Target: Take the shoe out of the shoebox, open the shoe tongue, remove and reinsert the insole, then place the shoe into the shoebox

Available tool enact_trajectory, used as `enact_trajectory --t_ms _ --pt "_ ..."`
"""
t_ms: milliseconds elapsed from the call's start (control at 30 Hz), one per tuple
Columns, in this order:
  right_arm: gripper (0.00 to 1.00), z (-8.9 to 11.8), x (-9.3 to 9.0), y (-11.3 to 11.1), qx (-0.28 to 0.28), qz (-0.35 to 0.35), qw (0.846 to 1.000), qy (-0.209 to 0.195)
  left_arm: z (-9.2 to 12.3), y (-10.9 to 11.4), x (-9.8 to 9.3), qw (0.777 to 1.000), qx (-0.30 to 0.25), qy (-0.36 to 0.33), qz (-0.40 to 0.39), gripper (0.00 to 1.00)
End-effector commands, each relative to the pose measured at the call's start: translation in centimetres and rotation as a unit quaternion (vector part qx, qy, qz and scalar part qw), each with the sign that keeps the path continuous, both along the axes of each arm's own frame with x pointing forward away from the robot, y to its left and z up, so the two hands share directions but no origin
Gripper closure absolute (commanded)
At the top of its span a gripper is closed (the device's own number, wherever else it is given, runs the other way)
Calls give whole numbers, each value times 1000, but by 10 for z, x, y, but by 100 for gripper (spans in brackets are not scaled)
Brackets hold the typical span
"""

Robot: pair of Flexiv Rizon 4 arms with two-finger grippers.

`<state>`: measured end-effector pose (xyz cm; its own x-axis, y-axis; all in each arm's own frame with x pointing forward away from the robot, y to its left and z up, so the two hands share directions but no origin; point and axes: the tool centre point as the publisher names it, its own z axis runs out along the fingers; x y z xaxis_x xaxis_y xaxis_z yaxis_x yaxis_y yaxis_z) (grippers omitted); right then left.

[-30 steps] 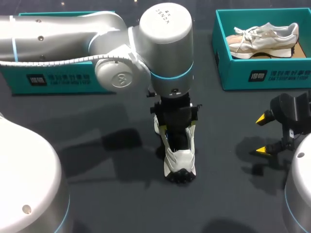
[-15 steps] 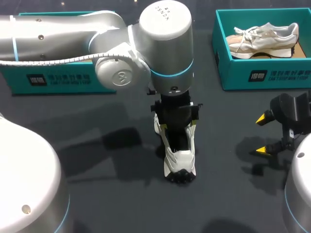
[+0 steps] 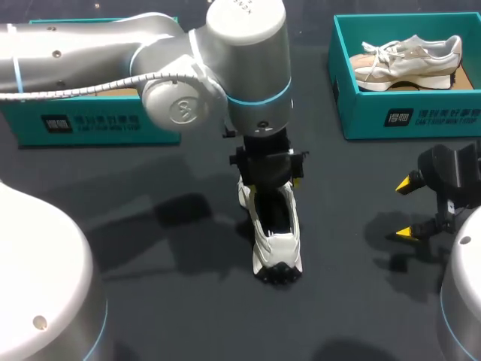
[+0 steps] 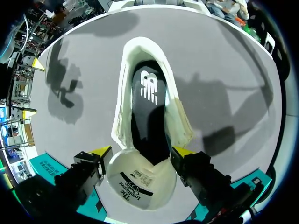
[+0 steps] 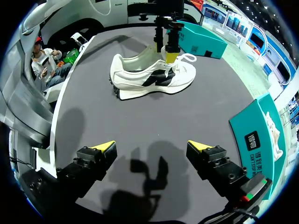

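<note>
A white shoe (image 3: pixel 276 242) stands upright on the dark table mid-scene, heel toward me. My left gripper (image 3: pixel 269 182) hangs over its front part. In the left wrist view this gripper (image 4: pixel 141 150) is open, its yellow fingertips (image 4: pixel 100 150) on either side of the folded-back white tongue (image 4: pixel 142 179). The black insole (image 4: pixel 149 93) with a white logo lies inside the shoe (image 4: pixel 122 105). My right gripper (image 3: pixel 407 208) is open and holds nothing near the table's right edge. Its own view shows that gripper (image 5: pixel 152 147) well short of the shoe (image 5: pixel 152 77).
A teal shoebox (image 3: pixel 406 113) at the back right holds a second pale shoe (image 3: pixel 409 62). Another teal box (image 3: pixel 90 124) stands at the back left, partly behind my left arm. Both boxes (image 5: pixel 201 42) (image 5: pixel 261 135) show in the right wrist view.
My left arm has risen and drawn back a little from the shoe. The shoe and my right arm have not moved.
</note>
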<state>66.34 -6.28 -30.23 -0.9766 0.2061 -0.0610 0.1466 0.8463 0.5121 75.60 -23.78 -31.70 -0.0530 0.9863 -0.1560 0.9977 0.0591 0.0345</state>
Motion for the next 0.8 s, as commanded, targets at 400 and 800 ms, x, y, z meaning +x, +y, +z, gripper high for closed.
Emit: enact_trajectory --t_ms 400,800 --pt "0 0 -2 0 -1 -1 1000 -1 10 18 15 1000 -8 3 8 19" --pt "0 0 -2 0 -1 -1 1000 -1 30 24 50 1000 -5 7 19 28"
